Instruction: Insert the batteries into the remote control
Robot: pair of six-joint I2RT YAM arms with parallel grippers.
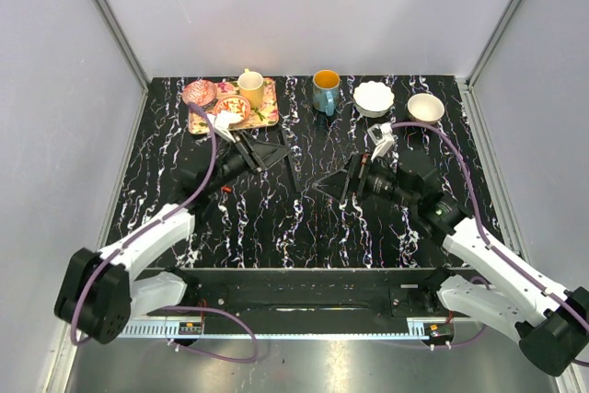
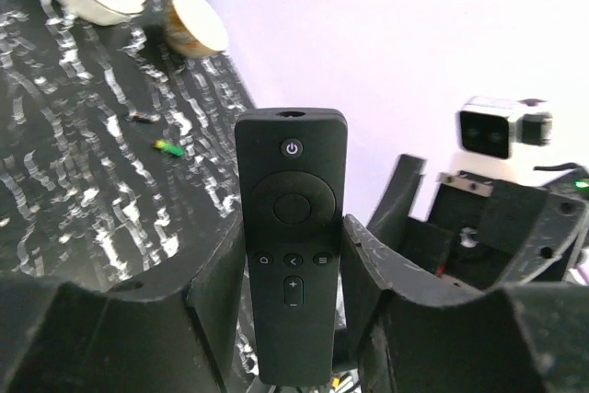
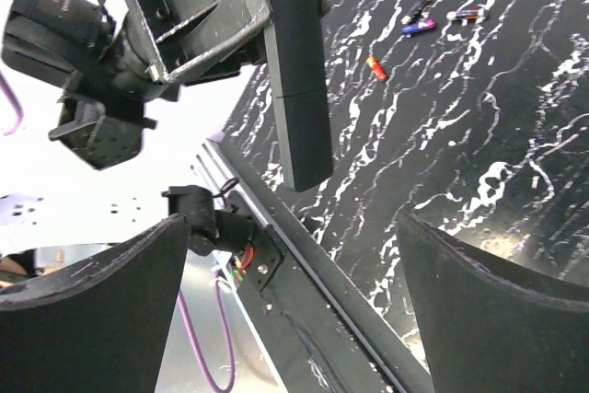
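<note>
- While the left gripper (image 1: 281, 150) hangs over the middle of the black marble table (image 1: 276, 227), its two fingers (image 2: 216, 292) press tight on the sides of the black remote control (image 2: 292, 181).
- The remote control is up in the air, off the table.
- Its button side faces the left wrist camera, and the power button is at the end away from the gripper.
- From the right wrist view you see the plain back of the remote control, with a thin line running across it.
- The right gripper (image 3: 293, 227) points at the remote control from the other side.
- Its two fingers are wide apart and hold nothing, and they do not touch the remote control.
- Small batteries lie loose on the table, away from both grippers.
- A red battery (image 3: 375, 66), a blue battery (image 3: 419, 25) and a dark battery (image 3: 465, 14) lie near each other.
- At the back of the table, on the left, sits a flowery tray (image 1: 267, 117).
- On the tray are a pink bowl (image 1: 199, 92), a yellow cup (image 1: 250, 87) and a small bowl (image 1: 232, 106).
- Just to the right of the tray stands a blue mug (image 1: 325, 91).
- Further right, a white bowl (image 1: 374, 97) and a tan bowl (image 1: 425, 108) sit side by side.
</note>
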